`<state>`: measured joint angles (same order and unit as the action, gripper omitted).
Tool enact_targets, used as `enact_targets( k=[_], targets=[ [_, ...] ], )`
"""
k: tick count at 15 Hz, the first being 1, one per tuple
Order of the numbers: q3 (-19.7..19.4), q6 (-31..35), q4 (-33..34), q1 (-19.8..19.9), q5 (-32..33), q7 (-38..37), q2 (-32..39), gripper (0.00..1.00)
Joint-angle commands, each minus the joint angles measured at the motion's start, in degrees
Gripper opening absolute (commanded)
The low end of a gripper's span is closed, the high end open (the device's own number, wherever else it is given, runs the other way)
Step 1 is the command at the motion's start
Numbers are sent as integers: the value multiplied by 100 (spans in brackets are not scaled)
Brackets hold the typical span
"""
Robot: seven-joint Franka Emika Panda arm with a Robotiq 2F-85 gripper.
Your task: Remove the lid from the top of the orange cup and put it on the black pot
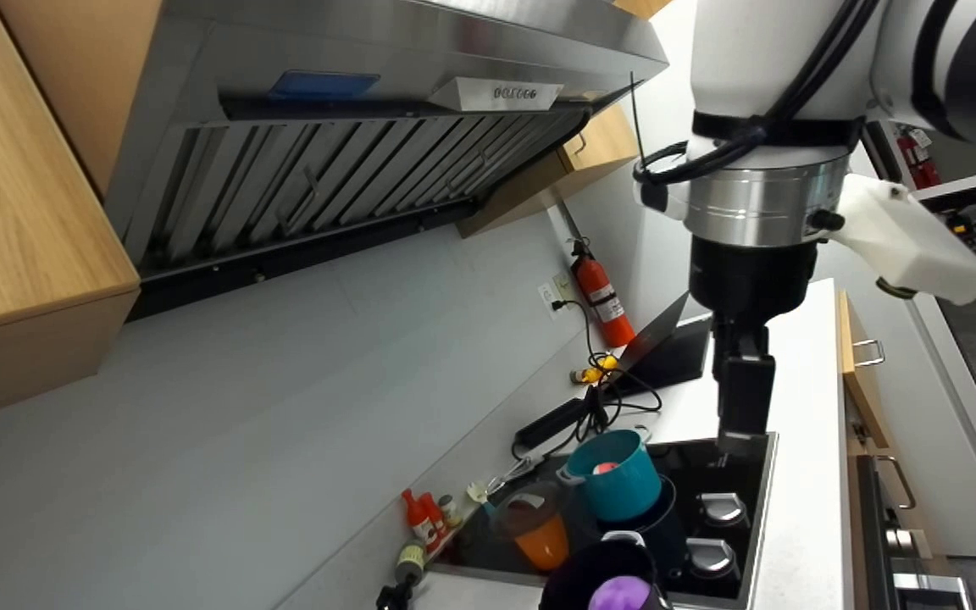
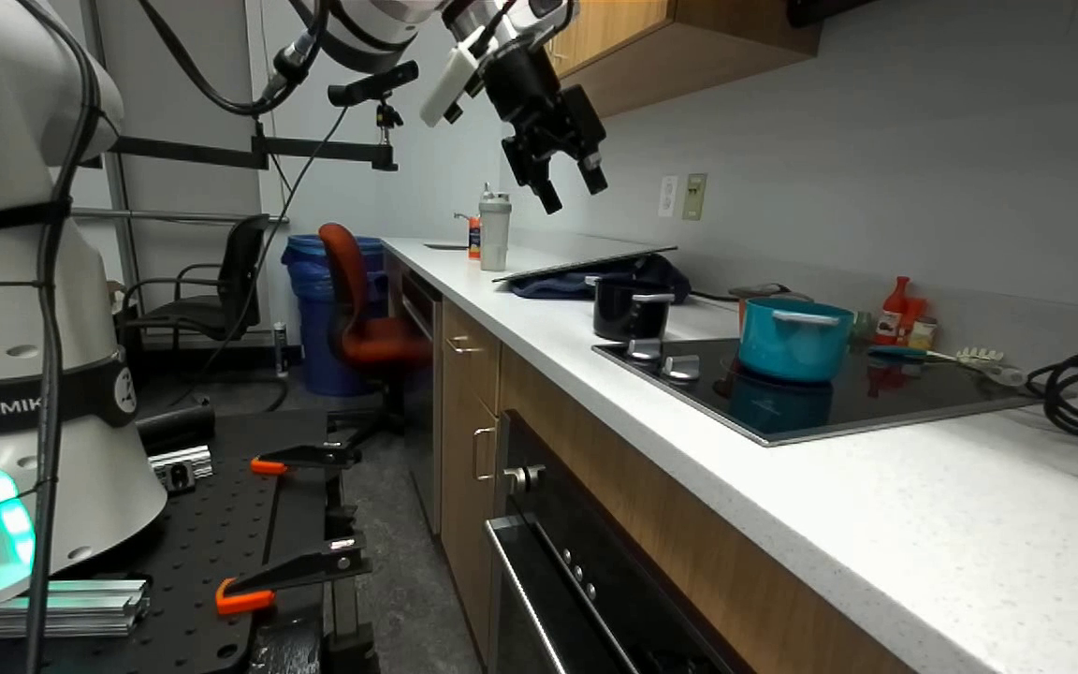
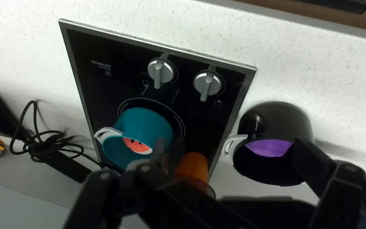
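Observation:
The lid [image 1: 530,506] is a greyish see-through disc resting on top of the orange cup [image 1: 544,544], toward the wall side of the cooktop. In an exterior view the lid [image 2: 768,291] shows behind the teal pot, which hides most of the cup. In the wrist view the cup [image 3: 193,165] is partly behind a finger, with only the lid's edge [image 3: 212,191] showing. The black pot [image 2: 630,309] stands on the counter beside the cooktop; the wrist view shows purple inside the pot [image 3: 280,119]. My gripper [image 2: 572,192] is open and empty, high above the counter [image 1: 742,428].
The teal pot [image 3: 146,125] stands on the cooktop near the cup, with something pink inside. Red bottles [image 2: 893,309] and a whisk [image 1: 509,476] lie toward the wall. Cables [image 3: 51,143] lie beside the cooktop. A range hood [image 1: 352,152] hangs above.

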<state>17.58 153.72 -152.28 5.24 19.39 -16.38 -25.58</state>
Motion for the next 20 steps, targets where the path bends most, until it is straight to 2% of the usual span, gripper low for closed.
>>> enact_targets(
  k=[1,5,7,8,11,17,20],
  targets=[
    [305,454,607,506,624,-580,773,100],
    [656,669,1240,1104,1480,-1219,1402,100],
    [760,637,1548,1282,1878,-1538,1665,100],
    [570,533,1132,1013,1484,-1162,1264,100],
    [639,533,1420,1146,1680,-1316,1559,100],
    [664,533,1457,1150,1682,-1326,1603,100],
    [681,573,1546,1261,1890,-1508,1732,100]
  ],
)
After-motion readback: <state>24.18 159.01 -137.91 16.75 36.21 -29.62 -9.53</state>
